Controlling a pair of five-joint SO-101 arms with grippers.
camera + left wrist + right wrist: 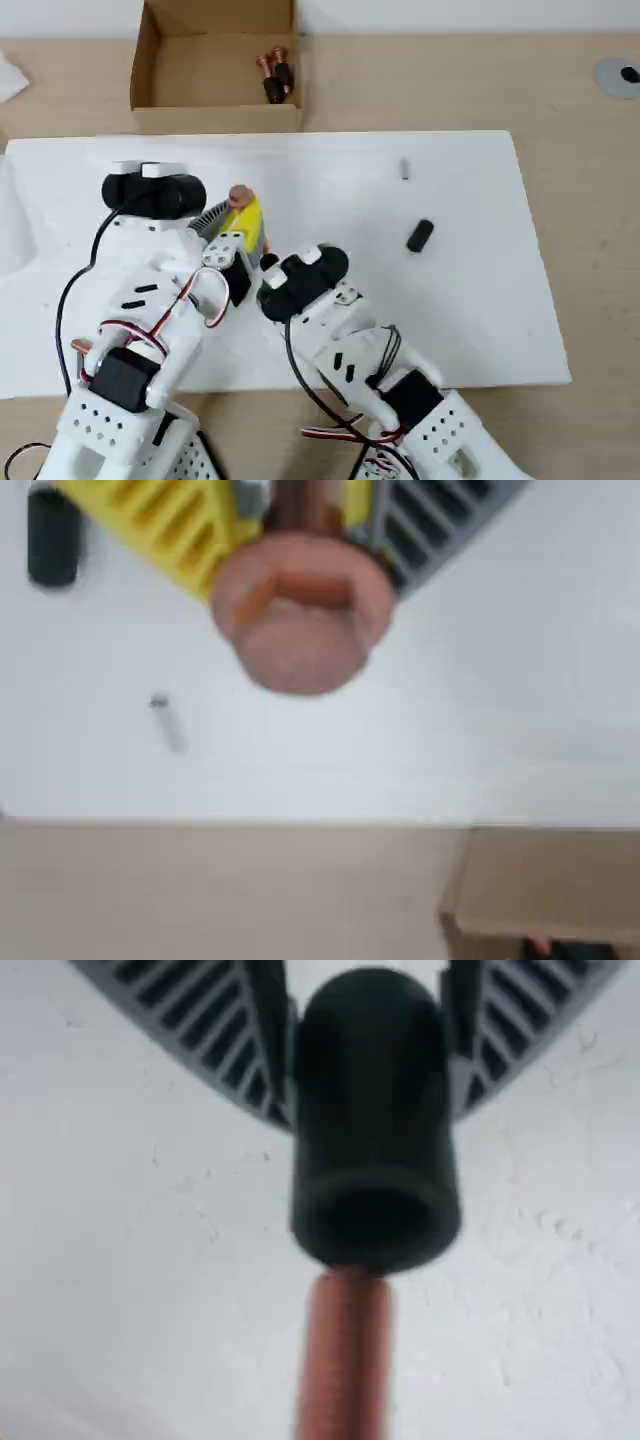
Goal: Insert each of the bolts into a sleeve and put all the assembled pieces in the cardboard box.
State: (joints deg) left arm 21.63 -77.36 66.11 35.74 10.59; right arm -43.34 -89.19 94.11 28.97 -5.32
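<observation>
Bolt [300,620], pinched by left end effector [305,505], apparently touches right end effector's [370,1020] pinched sleeve [375,1130].

We see a bolt [345,1360] of copper-coloured metal, its shaft finely ridged and slightly shiny. The sleeve [375,1130] looks like smooth matt black plastic. The white board [480,320] under them is matt and slightly grainy. Beyond the board, the box [215,118] is brown cardboard, and the table [580,150] looks like pale wood.
</observation>
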